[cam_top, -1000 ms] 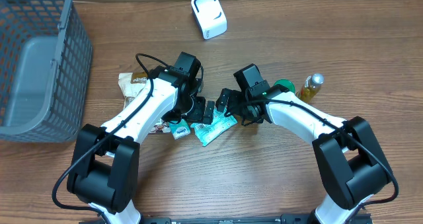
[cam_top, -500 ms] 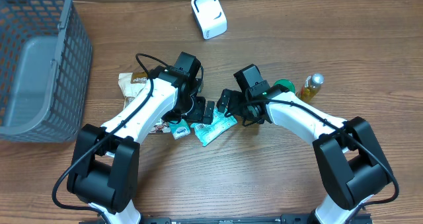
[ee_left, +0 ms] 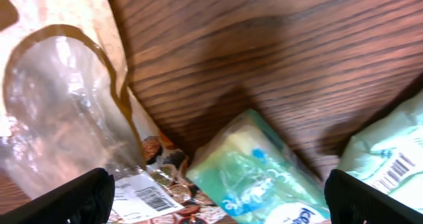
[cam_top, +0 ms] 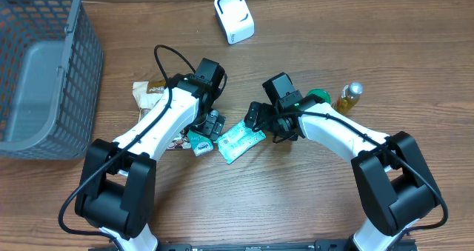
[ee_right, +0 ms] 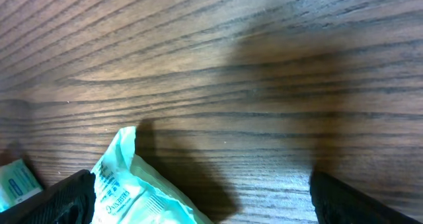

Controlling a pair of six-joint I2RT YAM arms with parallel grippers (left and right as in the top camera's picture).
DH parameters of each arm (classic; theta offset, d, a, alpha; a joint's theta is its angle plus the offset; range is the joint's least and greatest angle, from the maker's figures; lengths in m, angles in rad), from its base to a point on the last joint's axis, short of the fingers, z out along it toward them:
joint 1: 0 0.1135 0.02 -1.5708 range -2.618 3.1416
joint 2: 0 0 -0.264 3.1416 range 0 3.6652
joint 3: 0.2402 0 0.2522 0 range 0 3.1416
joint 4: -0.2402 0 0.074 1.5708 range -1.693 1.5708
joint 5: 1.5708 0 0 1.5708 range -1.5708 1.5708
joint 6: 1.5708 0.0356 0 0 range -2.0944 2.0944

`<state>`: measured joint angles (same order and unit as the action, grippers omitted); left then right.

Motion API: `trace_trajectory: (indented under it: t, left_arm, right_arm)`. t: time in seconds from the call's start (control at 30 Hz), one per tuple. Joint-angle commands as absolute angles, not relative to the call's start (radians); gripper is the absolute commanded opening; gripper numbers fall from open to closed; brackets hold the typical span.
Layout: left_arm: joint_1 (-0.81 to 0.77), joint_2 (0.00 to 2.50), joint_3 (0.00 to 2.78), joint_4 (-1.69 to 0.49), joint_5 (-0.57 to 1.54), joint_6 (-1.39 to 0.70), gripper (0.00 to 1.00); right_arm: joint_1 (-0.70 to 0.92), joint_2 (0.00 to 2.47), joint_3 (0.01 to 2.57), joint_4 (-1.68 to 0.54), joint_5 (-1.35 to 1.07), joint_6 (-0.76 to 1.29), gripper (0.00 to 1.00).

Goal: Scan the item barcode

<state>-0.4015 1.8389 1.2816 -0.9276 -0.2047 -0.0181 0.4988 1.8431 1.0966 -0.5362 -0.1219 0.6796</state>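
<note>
Jaws of left gripper (cam_top: 210, 125) wide apart, empty, over small tissue pack (cam_top: 198, 142) just left of centre in overhead frame. Jaws of right gripper (cam_top: 257, 118) likewise wide apart, empty, just right of centre. Between both grippers, flat on wooden table (cam_top: 296, 206): teal packet (cam_top: 241, 141), barcode side up. In left wrist view, tissue pack at bottom centre, teal packet's barcode at right edge, snack bag (ee_left: 59, 98) with clear window at left. White barcode scanner (cam_top: 234, 17) at top centre, well apart from packet. Grey basket (cam_top: 37, 73) at upper left. Green-lidded container (cam_top: 320, 97) and small bottle (cam_top: 348, 97) at right, beside right arm.
</note>
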Motion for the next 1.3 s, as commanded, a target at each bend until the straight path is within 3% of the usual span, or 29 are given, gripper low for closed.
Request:
trace_trajectory:
  t: [0.0, 0.1, 0.17, 0.23, 0.27, 0.3, 0.33, 0.37, 0.4, 0.43, 0.63, 1.27]
  left_arm:
    - [-0.398, 1.826, 1.278, -0.927, -0.242, 0.012, 1.0]
    - [-0.398, 1.826, 1.278, -0.913, -0.238, 0.012, 1.0]
    - [-0.398, 1.826, 1.277, -0.859, -0.23, 0.011, 1.0]
    - [-0.398, 1.826, 1.278, -0.839, -0.173, -0.054, 1.0]
    - [-0.4, 1.826, 1.278, -0.835, -0.13, -0.121, 1.0]
    - [-0.4, 1.826, 1.278, -0.831, -0.073, -0.204, 1.0]
    - [-0.4, 1.826, 1.278, -0.823, -0.044, -0.237, 1.0]
    - [-0.399, 1.826, 1.278, -0.812, -0.012, -0.243, 0.64]
    - [-0.399, 1.826, 1.278, -0.806, 0.011, -0.235, 0.08]
    - [-0.399, 1.825, 1.278, -0.799, 0.03, -0.234, 0.04]
    - [-0.41, 1.827, 1.277, -0.765, 0.27, -0.311, 0.04]
    - [-0.42, 1.844, 1.2, -0.815, 0.284, -0.315, 0.04]
  right_arm:
    - [0.494, 1.837, 1.097, -0.539, -0.105, 0.676, 0.96]
    - [0.493, 1.836, 1.098, -0.525, -0.105, 0.675, 0.79]
    - [0.49, 1.828, 1.108, -0.535, -0.11, 0.659, 0.61]
    - [0.485, 1.808, 1.124, -0.559, -0.125, 0.625, 0.21]
    - [0.483, 1.793, 1.13, -0.572, -0.125, 0.623, 0.06]
    - [0.481, 1.768, 1.133, -0.584, -0.125, 0.623, 0.04]
    - [0.481, 1.748, 1.133, -0.587, -0.125, 0.623, 0.04]
    - [0.481, 1.726, 1.133, -0.591, -0.125, 0.623, 0.04]
    - [0.481, 1.709, 1.133, -0.595, -0.127, 0.623, 0.04]
    - [0.481, 1.691, 1.133, -0.599, -0.133, 0.623, 0.04]
    - [0.484, 1.695, 1.131, -0.607, -0.216, 0.624, 0.04]
    - [0.521, 1.809, 1.119, -0.554, -0.316, 0.622, 0.04]
